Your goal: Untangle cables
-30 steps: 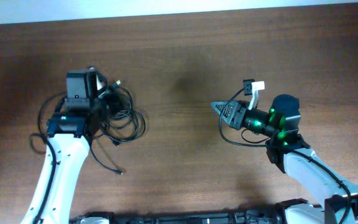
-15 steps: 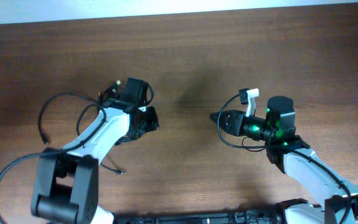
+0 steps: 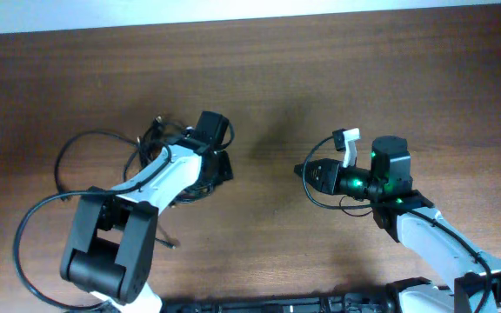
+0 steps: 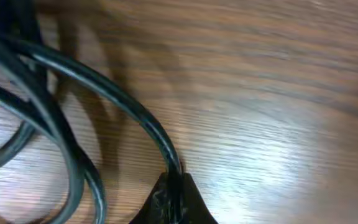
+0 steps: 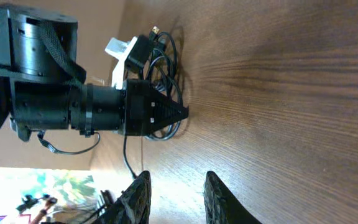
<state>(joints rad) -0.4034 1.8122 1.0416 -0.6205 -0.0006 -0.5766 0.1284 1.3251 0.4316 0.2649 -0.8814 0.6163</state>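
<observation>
Cables [image 3: 152,142] have shifted right, gripped by left end effector [image 3: 223,170].

Bare table [image 3: 263,96] wide open between left gripper [image 3: 227,170] and right gripper [image 3: 299,170], cables [image 3: 155,133] heaped leftward (loops sprawling outward).

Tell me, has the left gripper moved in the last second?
Yes. The left gripper has moved a short way right and down, from above the cables to their right edge, gripping the cables.

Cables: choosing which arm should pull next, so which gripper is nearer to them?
Left. The left gripper is shut on one of the cables at the tangle's edge; the right gripper hovers open, farther right.
</observation>
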